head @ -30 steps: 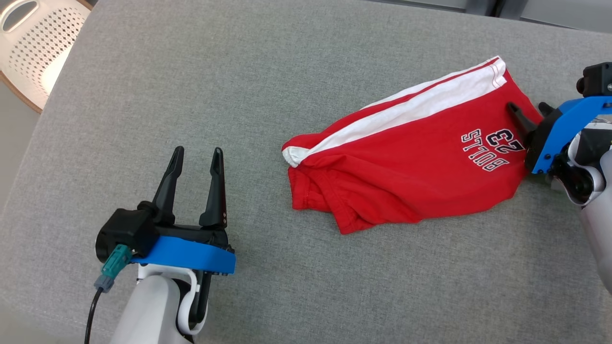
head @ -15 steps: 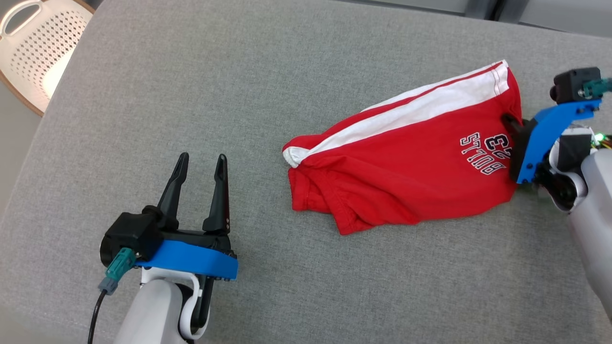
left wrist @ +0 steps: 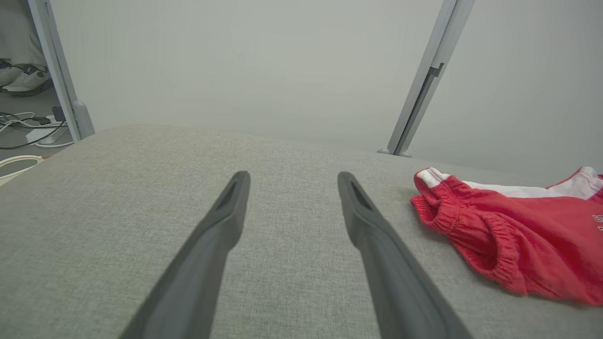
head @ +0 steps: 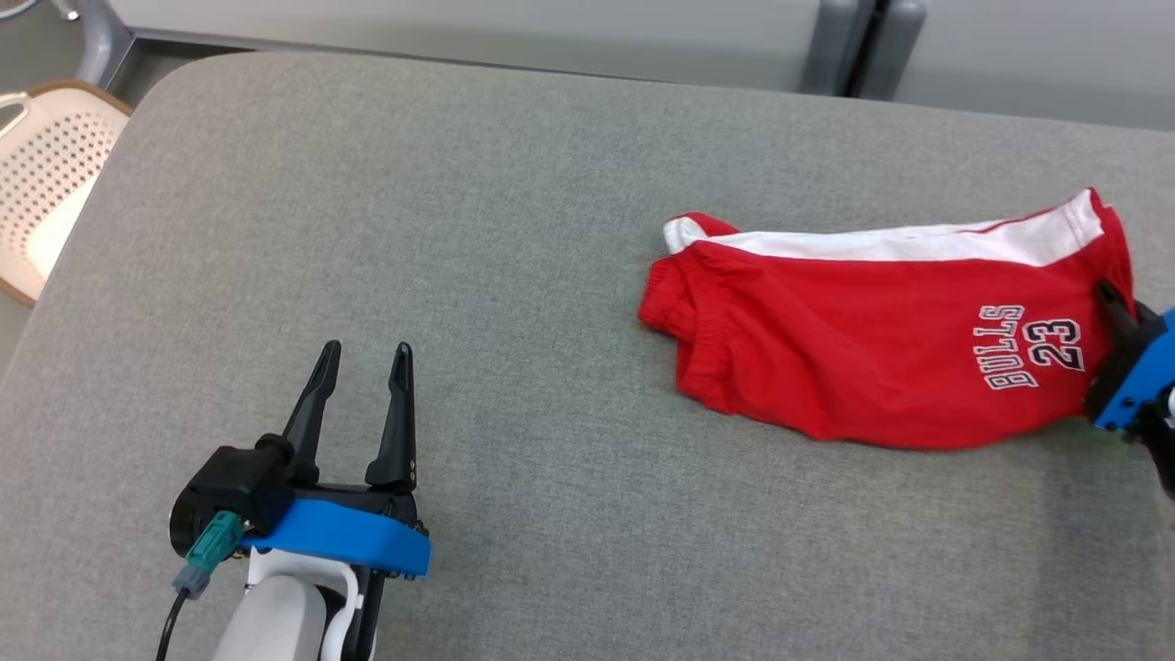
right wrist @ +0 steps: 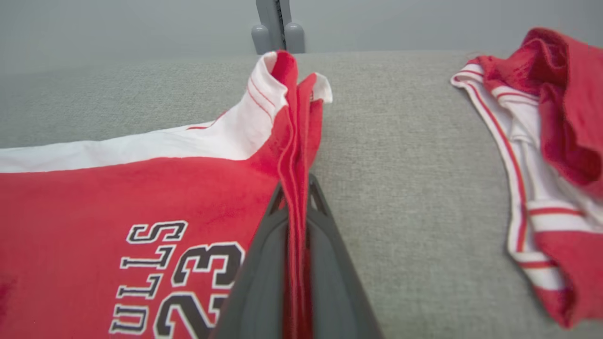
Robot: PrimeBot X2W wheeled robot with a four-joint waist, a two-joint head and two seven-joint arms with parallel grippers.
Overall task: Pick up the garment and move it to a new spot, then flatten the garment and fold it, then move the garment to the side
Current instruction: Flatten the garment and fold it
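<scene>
The garment (head: 872, 358) is a pair of red shorts with a white side stripe and "BULLS 23" lettering, lying stretched out on the grey padded surface (head: 514, 229) at the right. My right gripper (head: 1115, 308) is shut on its right hem; the right wrist view has the red hem folds (right wrist: 294, 155) pinched between the fingers of my right gripper (right wrist: 296, 188). My left gripper (head: 366, 349) stands open at the lower left, well apart from the garment, with nothing between its fingers. The left wrist view has the waistband end of the garment (left wrist: 509, 235) to the right of my left gripper (left wrist: 292, 176).
A second red-and-white piece of clothing (right wrist: 541, 165) lies crumpled on the surface just right of my right gripper. A white perforated basket (head: 41, 184) stands off the left edge. A grey wall and a metal post (left wrist: 419, 94) stand behind the far edge.
My right gripper shut on the garment's right hem and drew it rightward, so the shorts turned and stretched out. The head camera also shifted. My left gripper stayed open.
</scene>
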